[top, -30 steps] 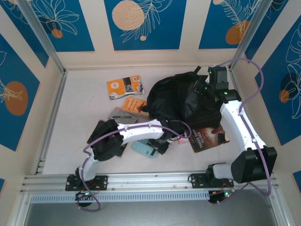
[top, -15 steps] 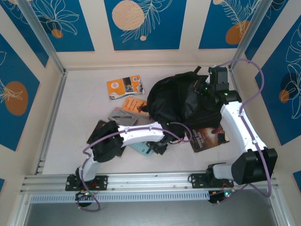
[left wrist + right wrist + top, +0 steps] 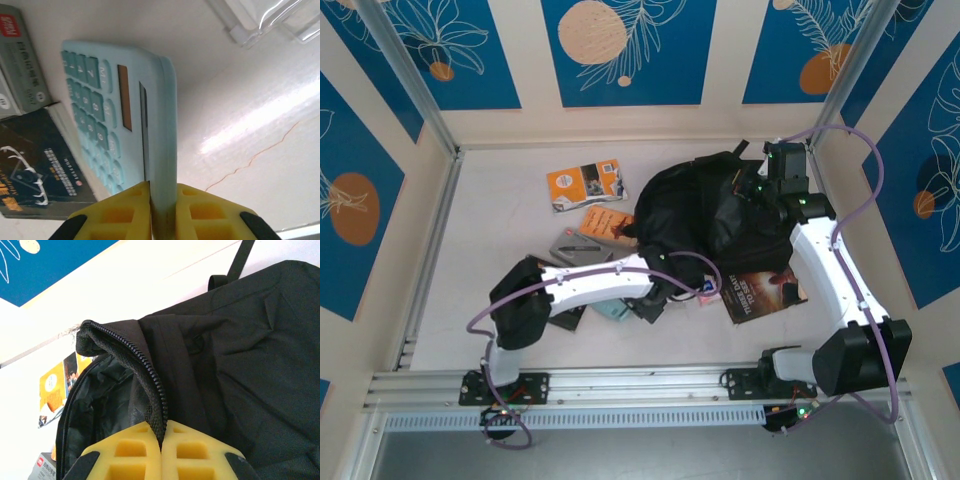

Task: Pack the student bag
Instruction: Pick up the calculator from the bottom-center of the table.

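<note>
The student bag (image 3: 705, 215) is a large black backpack lying at the table's back right. Its mouth gapes toward the left, showing the dark lining (image 3: 100, 405). My right gripper (image 3: 162, 440) is shut on the bag's zippered rim (image 3: 145, 375) and holds that flap up; from above it sits at the bag's right side (image 3: 760, 192). My left gripper (image 3: 162, 210) is shut on the edge of a light blue calculator (image 3: 125, 115), which stands tilted on edge just over the table. From above, this gripper (image 3: 655, 298) is in front of the bag's mouth, with the calculator (image 3: 613, 309) beside it.
An orange-covered book (image 3: 585, 184) and a smaller orange book (image 3: 605, 222) lie left of the bag. A grey box (image 3: 22, 65) and a black book (image 3: 35, 175) sit by the calculator. A dark book (image 3: 765, 292) lies in front of the bag, and a clear plastic case (image 3: 265, 17) near it.
The left arm's elbow swung left and the calculator rose off the table onto its edge in the left gripper. The right arm kept its hold on the bag's rim.
</note>
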{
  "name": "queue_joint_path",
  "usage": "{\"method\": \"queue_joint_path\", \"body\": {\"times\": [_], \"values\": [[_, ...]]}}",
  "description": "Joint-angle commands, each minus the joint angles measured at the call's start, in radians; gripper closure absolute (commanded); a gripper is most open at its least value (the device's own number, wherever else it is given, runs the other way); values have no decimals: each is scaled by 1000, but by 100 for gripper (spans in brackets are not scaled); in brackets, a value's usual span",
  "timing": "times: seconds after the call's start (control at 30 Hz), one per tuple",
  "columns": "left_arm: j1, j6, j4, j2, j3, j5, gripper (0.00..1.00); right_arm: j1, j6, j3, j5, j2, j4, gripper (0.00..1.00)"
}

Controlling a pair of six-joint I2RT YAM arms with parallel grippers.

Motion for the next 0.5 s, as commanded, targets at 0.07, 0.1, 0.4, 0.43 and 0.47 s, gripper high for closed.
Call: {"method": "queue_joint_path", "body": {"times": [0.07,0.1,0.4,0.43,0.47], "values": [[14,54,-56,-118,11,-38,100,-6,-40,11,-78,-49,39,100],[16,61,-53,-136,12,-42,100,-5,-53,12,-98,-49,41,100],[76,147,27,-343,-11,-52,100,6,-154,87,-170,-27,-13,100],[89,152,39,-367,-9,-43,100,5,-157,94,-178,-25,-17,100],[109,155,51,-391,-6,-21,100,6,-157,98,-191,-24,-17,100]]}}
